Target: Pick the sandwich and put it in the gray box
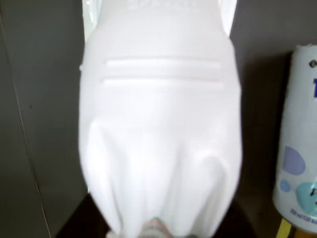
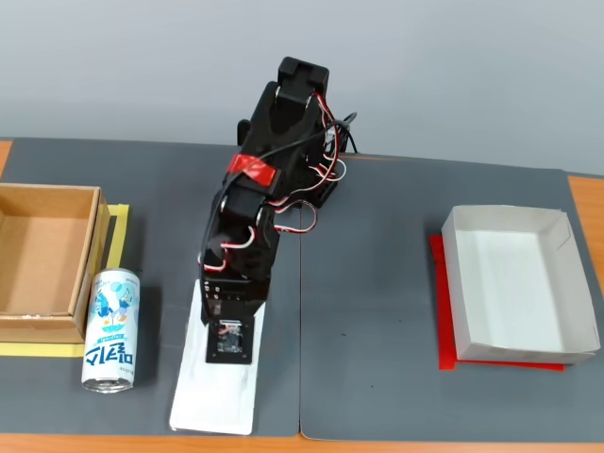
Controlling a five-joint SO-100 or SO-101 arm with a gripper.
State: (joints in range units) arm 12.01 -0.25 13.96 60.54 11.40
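The sandwich (image 2: 217, 401) is a long flat white package lying on the dark mat near the front edge, left of centre in the fixed view. In the wrist view it (image 1: 158, 139) fills the middle of the frame, very close. My gripper (image 2: 229, 354) is lowered directly over the sandwich's far half, wrist pointing down. Its fingers are closed on the package. The gray box (image 2: 505, 219) is a shallow pale tray on a red sheet (image 2: 441, 311) at the right, empty.
A blue-and-white drink can (image 2: 111, 328) lies just left of the sandwich; it also shows at the right edge of the wrist view (image 1: 299, 144). A deeper brown cardboard box (image 2: 42, 260) on yellow tape stands at the far left. A seam runs down the mat's middle.
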